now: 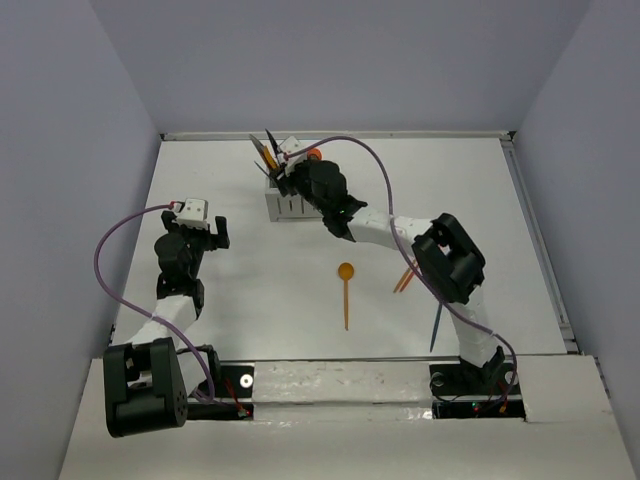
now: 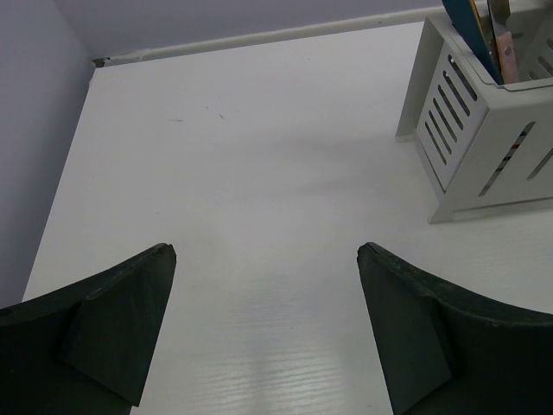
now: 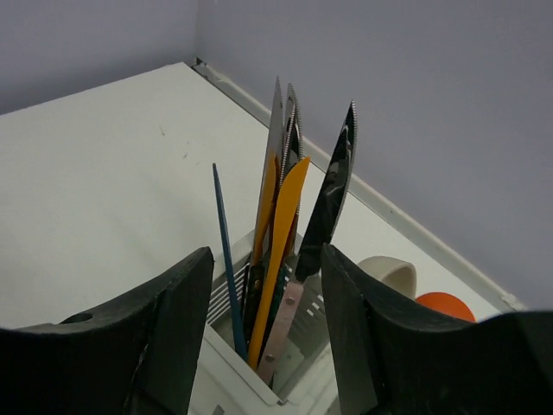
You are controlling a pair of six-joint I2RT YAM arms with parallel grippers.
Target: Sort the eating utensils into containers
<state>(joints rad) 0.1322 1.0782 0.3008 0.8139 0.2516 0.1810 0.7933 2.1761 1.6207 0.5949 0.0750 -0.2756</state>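
The white caddy stands at the back middle of the table. Several knives in orange, black, grey and dark blue stand upright in one compartment. My right gripper is open right above that compartment, its jaws on either side of the knives; it also shows in the top view. A white spoon bowl and an orange one show behind it. An orange spoon lies on the table. My left gripper is open and empty over bare table, left of the caddy.
Two orange-brown utensils and a dark blue one lie on the table beside my right arm, partly hidden by it. Grey walls close the table on the left, back and right, with a raised rim along the back.
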